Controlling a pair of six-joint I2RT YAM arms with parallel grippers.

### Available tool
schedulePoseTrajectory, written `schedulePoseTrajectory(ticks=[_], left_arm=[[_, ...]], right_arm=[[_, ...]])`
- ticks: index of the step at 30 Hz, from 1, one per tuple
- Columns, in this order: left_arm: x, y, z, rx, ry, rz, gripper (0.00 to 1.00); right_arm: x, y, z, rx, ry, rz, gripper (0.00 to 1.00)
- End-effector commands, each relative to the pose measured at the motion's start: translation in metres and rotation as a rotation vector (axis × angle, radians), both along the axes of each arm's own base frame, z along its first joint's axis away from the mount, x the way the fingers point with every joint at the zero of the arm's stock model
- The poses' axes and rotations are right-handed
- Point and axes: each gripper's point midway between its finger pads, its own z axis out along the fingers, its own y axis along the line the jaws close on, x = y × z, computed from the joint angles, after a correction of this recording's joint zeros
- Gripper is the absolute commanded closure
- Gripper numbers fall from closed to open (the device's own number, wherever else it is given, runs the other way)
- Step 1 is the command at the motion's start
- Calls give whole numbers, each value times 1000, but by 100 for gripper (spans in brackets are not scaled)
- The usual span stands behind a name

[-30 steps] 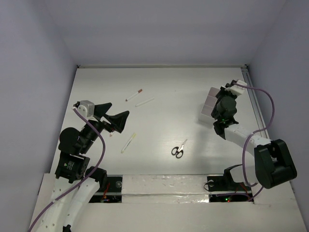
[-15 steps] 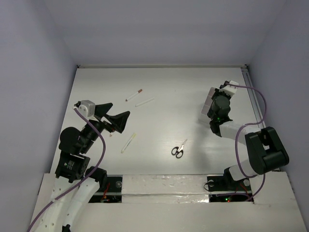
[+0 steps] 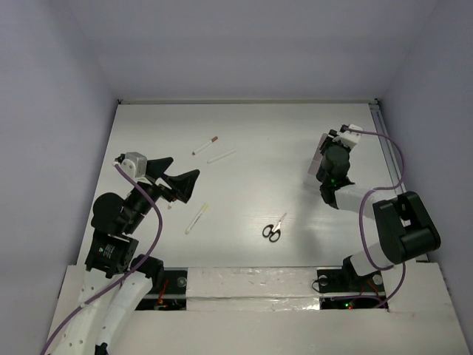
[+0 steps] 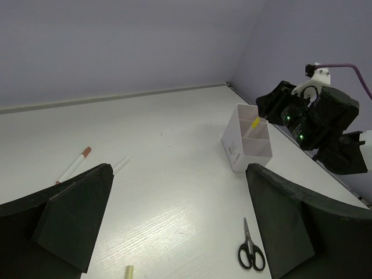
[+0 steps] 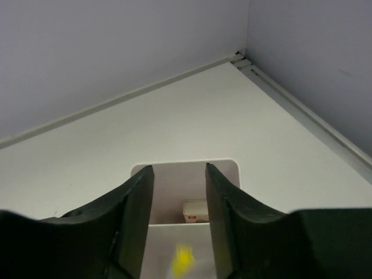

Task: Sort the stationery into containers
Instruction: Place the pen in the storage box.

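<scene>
The white divided container stands at the right. My right gripper hangs just above it, open and empty. In the right wrist view its fingers straddle the container; a whitish eraser lies in the far compartment and a blurred yellow pen tip shows in the nearer one. My left gripper is open and empty at the left. On the table lie a dark-red-capped pen, a white pen, a yellow pen and black-handled scissors.
The left wrist view shows the container with the yellow tip sticking out, the right arm behind it, the scissors and two pens. Purple walls enclose the table; a rail runs along the right edge.
My right arm has folded up, its elbow rising, and the gripper has shifted slightly left over the container. The left arm and the loose items have not moved.
</scene>
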Motion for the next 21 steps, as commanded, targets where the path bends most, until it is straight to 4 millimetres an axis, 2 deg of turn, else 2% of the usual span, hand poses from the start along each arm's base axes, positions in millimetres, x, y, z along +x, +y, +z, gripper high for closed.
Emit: schedulePoseTrajectory(ticks=[1, 3, 5, 7, 10, 11, 12, 14, 15, 16, 17, 18, 19, 20, 21], left_arm=[[-1, -2, 11, -10, -39, -11, 1], [-1, -2, 11, -11, -41, -10, 1], [-1, -2, 12, -12, -40, -10, 1], [-1, -2, 12, -11, -42, -10, 1], [-1, -2, 12, -12, -43, -10, 1], [-1, -1, 13, -12, -45, -10, 1], [-1, -1, 13, -13, -45, -7, 1], [1, 1, 12, -10, -39, 6, 1], [1, 3, 13, -12, -39, 20, 1], [2, 4, 12, -14, -37, 27, 1], [3, 5, 10, -12, -26, 35, 1], [6, 8, 10, -12, -21, 57, 1], [7, 10, 10, -14, -17, 69, 1], [7, 12, 9, -13, -11, 83, 1], [10, 18, 9, -19, -9, 118, 1]], right_arm=[[3, 2, 17, 64, -38, 7, 52], [1, 4, 19, 78, -33, 20, 45], [-1, 7, 19, 86, -11, 44, 44], [-3, 14, 28, 124, -23, 83, 41], [-3, 44, 32, 176, 24, 212, 40], [-4, 61, 23, 175, 83, 269, 40], [-5, 91, 33, 181, 87, 347, 40], [-10, 128, 10, 154, 214, 428, 40], [-14, 167, 20, 146, 226, 512, 41], [-18, 187, 14, 152, 264, 554, 41], [-25, 211, -12, 150, 360, 625, 44], [-28, 233, -13, 169, 375, 686, 49], [-43, 264, -19, 200, 404, 770, 51], [-54, 285, -36, 207, 457, 834, 51], [-63, 301, -43, 210, 480, 867, 51]])
